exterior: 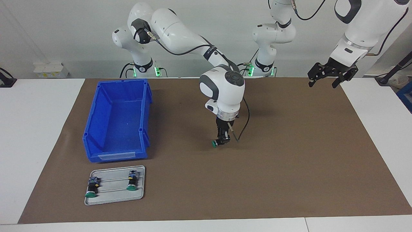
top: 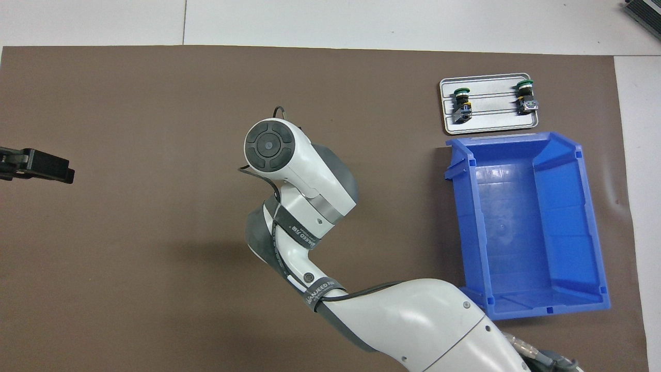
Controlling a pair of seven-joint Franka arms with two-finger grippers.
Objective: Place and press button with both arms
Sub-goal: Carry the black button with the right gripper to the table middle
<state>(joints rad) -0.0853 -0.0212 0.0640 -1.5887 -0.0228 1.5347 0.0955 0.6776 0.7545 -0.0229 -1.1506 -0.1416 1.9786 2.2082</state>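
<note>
My right gripper [exterior: 222,141] points down over the middle of the brown mat and is shut on the button [exterior: 214,144]. The button lies sideways in it, with its green cap toward the right arm's end of the table. It is low over the mat; I cannot tell whether it touches. In the overhead view the right arm's wrist hides this gripper and the button. My left gripper [exterior: 323,83] hangs open and empty, high over the mat's edge at the left arm's end, and waits. Its tip shows in the overhead view [top: 36,165].
An empty blue bin [exterior: 122,83] [top: 516,138] stands at the right arm's end. A grey tray [exterior: 112,193] [top: 490,121], farther from the robots than the bin, holds two other green-capped buttons [exterior: 92,187] [exterior: 132,180]. The brown mat [exterior: 289,161] covers the table.
</note>
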